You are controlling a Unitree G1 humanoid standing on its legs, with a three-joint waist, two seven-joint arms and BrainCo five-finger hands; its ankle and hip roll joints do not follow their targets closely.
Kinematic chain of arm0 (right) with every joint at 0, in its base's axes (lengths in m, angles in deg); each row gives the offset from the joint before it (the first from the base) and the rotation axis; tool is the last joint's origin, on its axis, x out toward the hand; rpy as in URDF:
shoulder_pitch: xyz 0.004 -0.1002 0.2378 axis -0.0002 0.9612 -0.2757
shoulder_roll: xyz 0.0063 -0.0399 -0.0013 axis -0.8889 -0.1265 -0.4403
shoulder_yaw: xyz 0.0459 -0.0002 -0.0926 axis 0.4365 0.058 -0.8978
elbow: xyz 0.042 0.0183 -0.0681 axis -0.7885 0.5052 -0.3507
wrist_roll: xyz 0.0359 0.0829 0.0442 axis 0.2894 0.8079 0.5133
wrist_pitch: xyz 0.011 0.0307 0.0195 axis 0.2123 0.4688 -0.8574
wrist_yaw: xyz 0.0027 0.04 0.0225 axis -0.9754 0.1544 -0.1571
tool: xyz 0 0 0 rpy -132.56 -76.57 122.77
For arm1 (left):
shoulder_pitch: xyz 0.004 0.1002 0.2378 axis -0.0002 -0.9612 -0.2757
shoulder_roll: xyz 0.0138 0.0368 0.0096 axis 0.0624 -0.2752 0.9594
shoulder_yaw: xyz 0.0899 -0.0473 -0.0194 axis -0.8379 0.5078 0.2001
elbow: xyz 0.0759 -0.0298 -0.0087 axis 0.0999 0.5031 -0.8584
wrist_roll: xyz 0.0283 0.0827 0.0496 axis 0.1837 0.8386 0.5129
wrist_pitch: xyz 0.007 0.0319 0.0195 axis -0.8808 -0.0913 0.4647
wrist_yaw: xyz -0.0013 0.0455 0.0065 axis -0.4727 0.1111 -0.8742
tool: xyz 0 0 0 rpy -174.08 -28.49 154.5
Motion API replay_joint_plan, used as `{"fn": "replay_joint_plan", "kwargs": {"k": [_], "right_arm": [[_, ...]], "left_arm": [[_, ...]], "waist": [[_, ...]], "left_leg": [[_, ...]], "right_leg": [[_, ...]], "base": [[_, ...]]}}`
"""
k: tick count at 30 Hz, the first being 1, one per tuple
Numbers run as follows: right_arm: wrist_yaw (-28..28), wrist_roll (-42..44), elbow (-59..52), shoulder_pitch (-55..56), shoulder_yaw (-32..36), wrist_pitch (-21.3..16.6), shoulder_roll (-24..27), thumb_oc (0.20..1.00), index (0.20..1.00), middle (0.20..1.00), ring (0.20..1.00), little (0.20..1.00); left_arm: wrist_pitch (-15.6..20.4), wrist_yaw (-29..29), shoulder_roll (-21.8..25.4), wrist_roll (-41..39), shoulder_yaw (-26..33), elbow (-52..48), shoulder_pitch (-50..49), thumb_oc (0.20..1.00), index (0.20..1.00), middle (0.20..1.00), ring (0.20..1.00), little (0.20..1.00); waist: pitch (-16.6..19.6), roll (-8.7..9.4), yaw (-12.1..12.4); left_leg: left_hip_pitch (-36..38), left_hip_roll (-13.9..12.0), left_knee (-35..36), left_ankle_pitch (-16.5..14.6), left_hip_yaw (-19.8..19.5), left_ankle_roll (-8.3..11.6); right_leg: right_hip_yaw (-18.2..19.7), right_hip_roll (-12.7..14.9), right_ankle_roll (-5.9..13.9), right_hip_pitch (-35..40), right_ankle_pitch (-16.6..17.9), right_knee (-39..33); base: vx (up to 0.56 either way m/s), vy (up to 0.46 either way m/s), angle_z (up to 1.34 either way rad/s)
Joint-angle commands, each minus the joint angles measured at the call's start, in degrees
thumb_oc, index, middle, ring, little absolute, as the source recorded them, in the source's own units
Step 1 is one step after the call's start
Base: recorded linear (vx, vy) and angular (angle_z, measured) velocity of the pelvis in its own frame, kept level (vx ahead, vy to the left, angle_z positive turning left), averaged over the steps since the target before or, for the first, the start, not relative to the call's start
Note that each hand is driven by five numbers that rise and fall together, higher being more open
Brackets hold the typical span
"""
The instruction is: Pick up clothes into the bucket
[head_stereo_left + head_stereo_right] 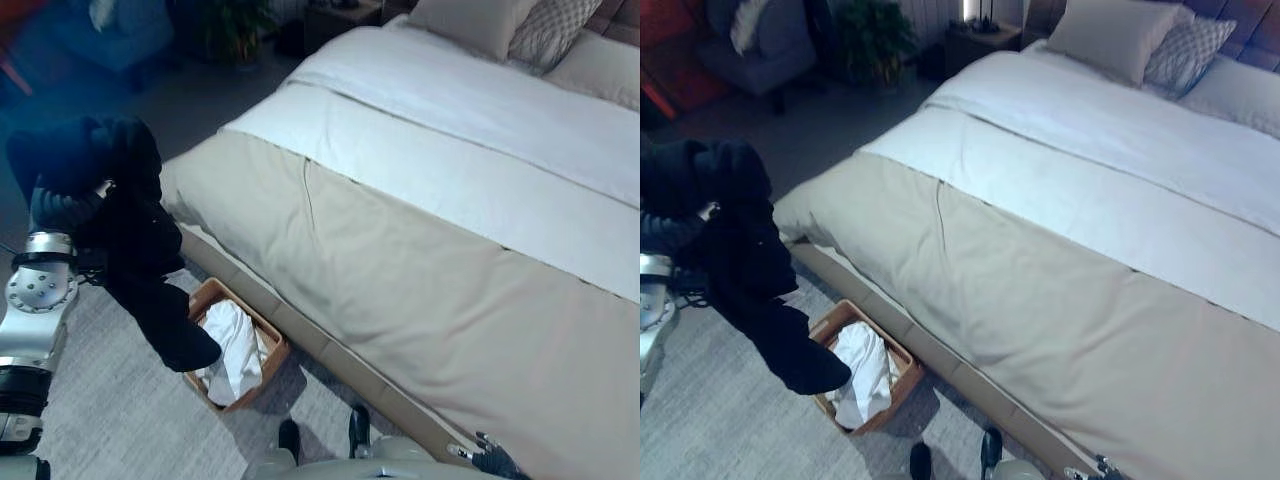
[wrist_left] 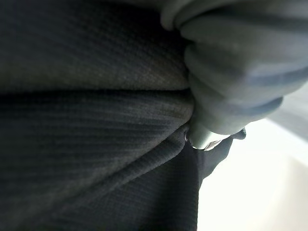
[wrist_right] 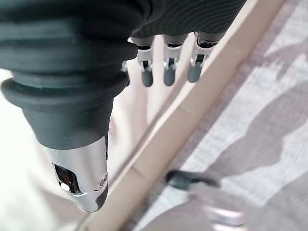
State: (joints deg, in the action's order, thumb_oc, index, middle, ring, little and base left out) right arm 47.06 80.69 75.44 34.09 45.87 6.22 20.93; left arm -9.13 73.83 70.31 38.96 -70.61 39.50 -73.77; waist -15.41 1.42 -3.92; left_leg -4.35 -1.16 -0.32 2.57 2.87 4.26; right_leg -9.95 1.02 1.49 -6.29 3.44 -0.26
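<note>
Grey carpet (image 1: 120, 420) runs beside a bed (image 1: 420, 270) with a beige cover. Left hand (image 1: 62, 208) holds a dark garment (image 1: 140, 260) up, fingers curled into the cloth, its tail hanging over the brown basket (image 1: 268, 338) (white cloth (image 1: 232, 350) inside). Right hand (image 3: 166, 72) hangs by the bed base, fingers relaxed, holding nothing.

You face a large bed (image 1: 430, 250) with a beige cover, pillows (image 1: 470, 22) at its headboard end, and grey carpet (image 1: 110, 420) along its near edge.

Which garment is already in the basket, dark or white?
The white garment lies in the basket; the dark garment hangs from the left hand.
</note>
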Motion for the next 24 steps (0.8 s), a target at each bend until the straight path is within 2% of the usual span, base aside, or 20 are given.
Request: {"fn": "replay_joint_plan", "kwargs": {"k": [1,3,6,8,11,12,13,14,15,19,24], "right_arm": [[-1.2,0.2,-3.0,-1.6,-2.3,-2.6,2.5,1.000,1.000,1.000,1.000,1.000],[-1.6,0.5,-4.5,-2.6,-3.0,-2.9,3.0,1.000,1.000,1.000,1.000,1.000],[-1.9,0.7,-5.2,-2.9,-3.1,-3.2,3.2,1.000,1.000,1.000,1.000,1.000],[-2.9,1.5,-8.5,-3.3,-3.2,-4.2,4.0,1.000,1.000,1.000,1.000,1.000],[-3.6,2.5,-9.7,-3.5,-2.7,-4.9,4.3,1.000,1.000,1.000,1.000,1.000],[-4.0,2.9,-10.4,-3.7,-2.6,-5.2,4.6,1.000,1.000,1.000,1.000,1.000],[-4.4,3.2,-10.9,-3.7,-2.4,-5.4,4.8,1.000,1.000,1.000,1.000,1.000],[-4.4,3.2,-10.9,-3.7,-2.4,-5.4,4.8,1.000,1.000,1.000,1.000,1.000],[-5.4,3.8,-11.6,-3.9,-2.1,-6.2,5.2,1.000,1.000,1.000,1.000,1.000],[-7.4,6.5,-13.9,-4.2,-1.4,-7.9,5.7,1.000,1.000,1.000,1.000,1.000],[-8.2,8.5,-15.6,-4.1,-1.2,-9.0,5.9,1.000,1.000,1.000,1.000,1.000]], "left_arm": [[2.9,2.9,0.3,-0.9,1.8,1.0,7.1,0.200,0.200,0.200,0.200,0.200],[3.3,3.6,-3.2,-3.9,1.6,1.8,8.0,0.200,0.200,0.200,0.200,0.200],[3.4,4.2,-3.9,-3.9,1.4,1.7,8.3,0.200,0.200,0.200,0.200,0.200],[3.6,7.0,-5.9,-3.7,0.6,2.5,10.5,0.200,0.200,0.200,0.200,0.200],[3.6,9.4,-6.8,-2.4,-0.1,3.0,12.1,0.200,0.200,0.200,0.200,0.200],[3.6,10.0,-6.7,-2.1,-0.5,3.3,12.8,0.200,0.200,0.200,0.200,0.200],[3.6,11.0,-7.0,-1.7,-0.7,3.6,13.5,0.200,0.200,0.200,0.200,0.200],[3.6,11.0,-7.0,-1.7,-0.7,3.6,13.5,0.200,0.200,0.200,0.200,0.200],[3.5,13.6,-7.8,-1.0,-1.0,4.3,14.8,0.200,0.200,0.200,0.200,0.200],[3.2,18.2,-7.9,0.4,-2.2,6.1,18.1,0.200,0.200,0.200,0.200,0.200],[2.7,19.8,-6.2,-0.5,-3.8,9.2,21.7,0.200,0.200,0.200,0.200,0.200]], "waist": [[-3.0,1.78,-1.8],[-5.4,2.47,-1.9],[-6.1,2.52,-1.7],[-9.1,3.52,-2.2],[-10.4,4.14,-2.6],[-10.9,4.25,-2.7],[-11.2,4.45,-2.7],[-11.2,4.43,-2.7],[-11.9,4.97,-2.9],[-13.4,6.21,-3.6],[-14.3,6.90,-4.1]], "left_leg": [[-6.3,-0.9,-12.5,-6.3,0.3,-1.42],[-11.5,-1.4,-18.1,-7.8,0.1,-2.13],[-13.7,-1.5,-20.8,-9.0,0.0,-2.31],[-22.3,-1.8,-29.8,-11.4,-0.9,-2.97],[-27.0,-1.8,-33.7,-12.3,-1.5,-3.12],[-28.5,-2.1,-36.2,-14.6,-2.2,-2.82],[-31.1,-2.2,-38.3,-15.1,-2.5,-2.84],[-31.2,-2.2,-38.3,-15.1,-2.5,-2.84],[-36.0,-2.5,-41.8,-15.9,-3.2,-3.06],[-45.1,-2.8,-47.7,-17.4,-4.5,-3.33],[-51.6,-2.8,-52.4,-18.9,-5.6,-3.87]], "right_leg": [[0.9,7.2,6.17,-3.5,-4.2,10.1],[1.9,7.8,5.53,-9.1,-5.5,16.0],[2.3,7.8,5.26,-11.3,-6.6,18.6],[2.8,8.3,4.43,-19.3,-9.1,26.8],[2.8,8.7,3.93,-23.7,-10.3,30.8],[3.2,8.6,4.22,-25.2,-12.4,33.2],[3.2,8.5,4.12,-27.6,-12.9,35.1],[3.2,8.5,4.12,-27.7,-12.9,35.2],[3.2,8.5,3.91,-32.0,-13.7,38.2],[3.0,8.5,3.62,-40.7,-14.8,43.7],[2.7,8.3,3.65,-46.8,-15.8,47.9]], "base": [[-0.22,0.048,-0.05],[-0.18,0.034,-0.10],[-0.08,0.003,-0.04],[-0.22,-0.003,0.01],[-0.10,-0.022,0.05],[-0.05,-0.038,0.01],[0.00,0.000,0.00],[-0.10,-0.028,0.04],[-0.10,-0.034,0.02],[-0.06,-0.029,0.05],[-0.01,-0.002,0.00]]}}
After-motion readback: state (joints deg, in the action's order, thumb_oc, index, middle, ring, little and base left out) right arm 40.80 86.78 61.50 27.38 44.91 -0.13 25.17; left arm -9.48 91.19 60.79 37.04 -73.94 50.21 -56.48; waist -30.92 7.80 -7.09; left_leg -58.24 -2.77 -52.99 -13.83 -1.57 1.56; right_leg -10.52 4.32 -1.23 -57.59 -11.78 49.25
